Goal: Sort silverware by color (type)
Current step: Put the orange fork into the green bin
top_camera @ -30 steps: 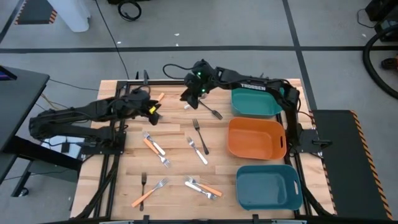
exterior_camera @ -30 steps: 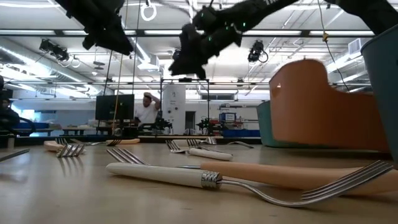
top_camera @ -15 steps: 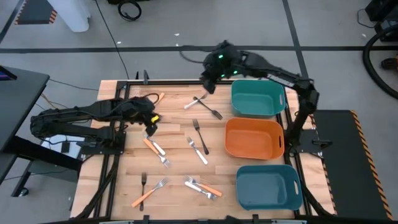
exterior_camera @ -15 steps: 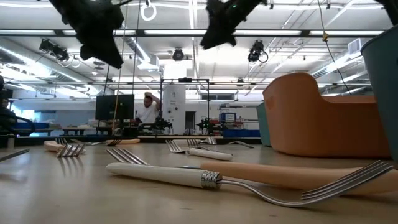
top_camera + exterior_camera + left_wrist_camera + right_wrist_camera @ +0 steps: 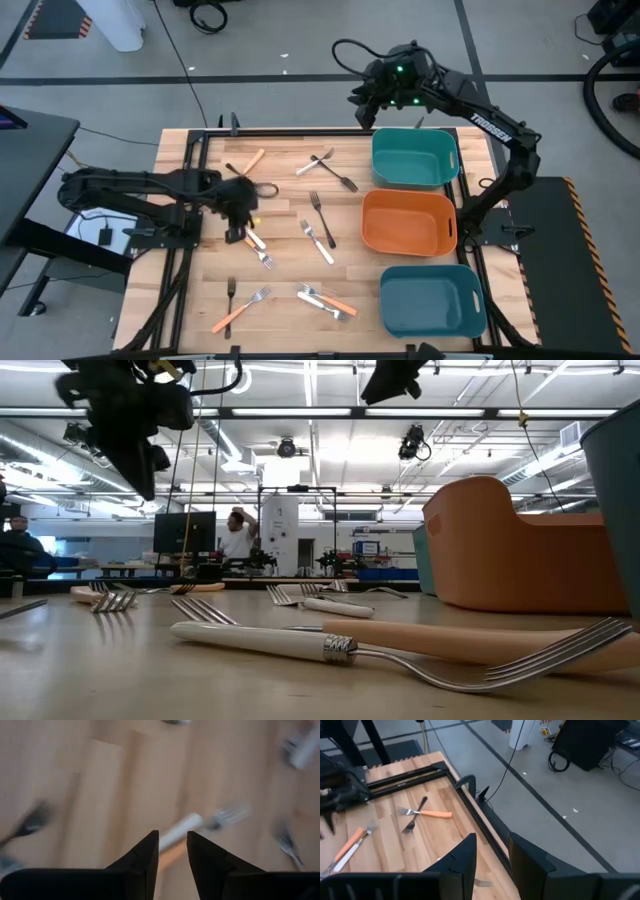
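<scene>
Several forks lie flat on the wooden table. A white-handled fork (image 5: 250, 238) and an orange-handled one (image 5: 240, 232) lie side by side left of centre. My left gripper (image 5: 243, 212) hovers just above them, open by a narrow gap; its wrist view shows the white handle (image 5: 182, 827) and orange handle (image 5: 167, 862) below my left gripper (image 5: 173, 842). My right gripper (image 5: 366, 105) is raised over the table's far edge beside the far teal bin (image 5: 412, 182), open by a narrow gap and empty, as my right gripper (image 5: 492, 845) shows in its wrist view.
Along the right side stand a teal bin, an orange bin (image 5: 408, 245) and a second teal bin (image 5: 430, 328). More forks: an orange one (image 5: 250, 160) crossing a dark one, a white (image 5: 320, 160) and a dark (image 5: 342, 182) near the far bin, others at centre and near edge (image 5: 325, 302).
My left gripper has moved toward the near edge, coming down over the white and orange fork pair. My right gripper has risen and swung right and toward the far edge, away from the forks near the far teal bin. No fork has moved.
</scene>
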